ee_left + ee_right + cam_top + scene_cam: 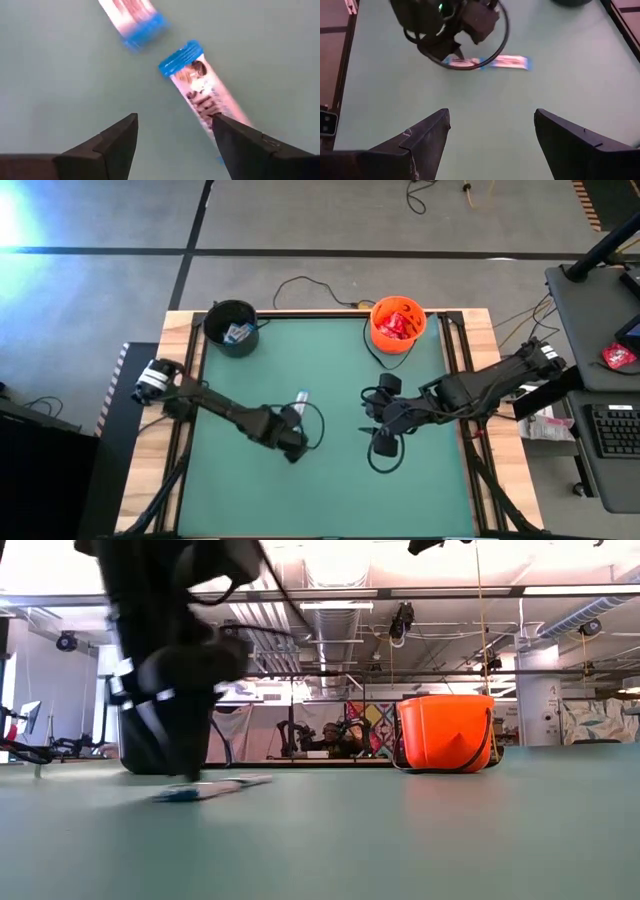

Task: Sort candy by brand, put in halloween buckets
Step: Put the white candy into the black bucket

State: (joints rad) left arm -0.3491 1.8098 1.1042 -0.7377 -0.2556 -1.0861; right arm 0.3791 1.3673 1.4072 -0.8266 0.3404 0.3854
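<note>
Two white-and-blue candy bars lie end to end on the green table [300,402], also in the left wrist view [205,95] [132,20] and the right wrist view [507,62]. My left gripper [297,438] is open just in front of them, low over the table, with one bar close to its far finger [240,145]. My right gripper [384,442] is open and empty, to the right of the bars. The black bucket [232,328] at the back left holds white-and-blue candy. The orange bucket [398,323] at the back right holds red packets.
The green table mat [330,490] has wooden rails at both sides. Cables loop beside each gripper [385,460]. In the low view, the orange bucket [445,732] stands at the back and the left arm [170,670] hangs over a bar [210,787].
</note>
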